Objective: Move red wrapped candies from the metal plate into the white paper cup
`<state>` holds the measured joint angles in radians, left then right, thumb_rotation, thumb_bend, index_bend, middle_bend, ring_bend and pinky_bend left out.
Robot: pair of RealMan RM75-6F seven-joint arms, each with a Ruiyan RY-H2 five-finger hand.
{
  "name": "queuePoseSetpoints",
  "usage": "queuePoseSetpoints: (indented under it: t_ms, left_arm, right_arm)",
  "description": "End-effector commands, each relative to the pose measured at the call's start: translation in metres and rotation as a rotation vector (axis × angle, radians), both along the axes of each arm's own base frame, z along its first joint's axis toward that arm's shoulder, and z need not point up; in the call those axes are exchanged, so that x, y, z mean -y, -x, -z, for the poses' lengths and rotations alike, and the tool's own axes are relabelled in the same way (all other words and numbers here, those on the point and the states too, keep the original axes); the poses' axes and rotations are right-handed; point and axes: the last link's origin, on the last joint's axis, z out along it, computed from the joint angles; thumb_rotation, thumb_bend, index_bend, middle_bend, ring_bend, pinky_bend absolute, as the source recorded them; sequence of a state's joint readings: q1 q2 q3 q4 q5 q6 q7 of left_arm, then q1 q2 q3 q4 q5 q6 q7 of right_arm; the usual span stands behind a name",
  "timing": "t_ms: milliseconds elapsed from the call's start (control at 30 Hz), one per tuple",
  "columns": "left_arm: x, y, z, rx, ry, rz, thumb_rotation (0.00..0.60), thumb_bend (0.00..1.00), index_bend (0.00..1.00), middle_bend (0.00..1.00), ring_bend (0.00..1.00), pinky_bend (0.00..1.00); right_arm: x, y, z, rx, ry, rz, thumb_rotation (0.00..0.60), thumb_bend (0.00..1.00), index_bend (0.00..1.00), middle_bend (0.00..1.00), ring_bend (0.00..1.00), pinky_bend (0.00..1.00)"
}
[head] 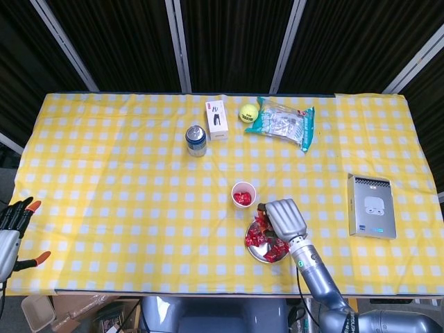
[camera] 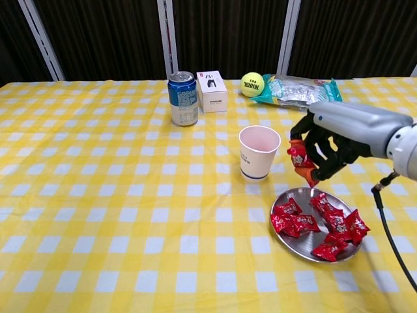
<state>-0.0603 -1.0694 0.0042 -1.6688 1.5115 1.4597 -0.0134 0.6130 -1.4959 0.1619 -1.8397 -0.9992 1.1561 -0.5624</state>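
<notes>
My right hand (camera: 329, 140) hovers above the table between the white paper cup (camera: 258, 152) and the metal plate (camera: 294, 238), pinching one red wrapped candy (camera: 300, 156) just right of the cup's rim. In the head view the right hand (head: 284, 216) covers the plate's upper edge. Several red candies (camera: 319, 223) lie on the plate (head: 258, 255). Red candies show inside the cup (head: 243, 194) from above. My left hand (head: 14, 225) sits off the table's left edge, fingers spread, holding nothing.
A blue can (camera: 184, 98), a small white box (camera: 212, 90), a tennis ball (camera: 252, 84) and a teal snack bag (camera: 300, 90) line the far side. A grey device box (head: 372, 205) lies at the right.
</notes>
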Motion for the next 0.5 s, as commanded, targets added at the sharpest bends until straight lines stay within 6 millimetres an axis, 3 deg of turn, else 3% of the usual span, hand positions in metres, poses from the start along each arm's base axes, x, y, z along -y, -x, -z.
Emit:
queuePoseSetpoints:
  t_ms: [33,233,500]
  left_arm:
    - [0.000,0.000,0.000,0.000,0.001,0.000,0.600,0.01,0.00,0.00,0.00,0.00]
    - [-0.001,0.000,0.000,0.004,0.006,-0.007,0.600,0.01,0.00,0.00,0.00,0.00]
    - [-0.002,0.002,0.000,0.007,0.016,-0.024,0.600,0.01,0.00,0.00,0.00,0.00]
  right_arm:
    - [0.008,-0.012,-0.009,0.005,0.017,-0.013,0.600,0.46,0.64,0.76,0.74,0.94]
    - [0.023,-0.033,-0.012,0.002,0.022,-0.037,0.600,0.46,0.64,0.76,0.74,0.94]
    - [0.049,-0.055,0.001,0.004,0.021,-0.034,0.600,0.46,0.64,0.76,0.74,0.94]
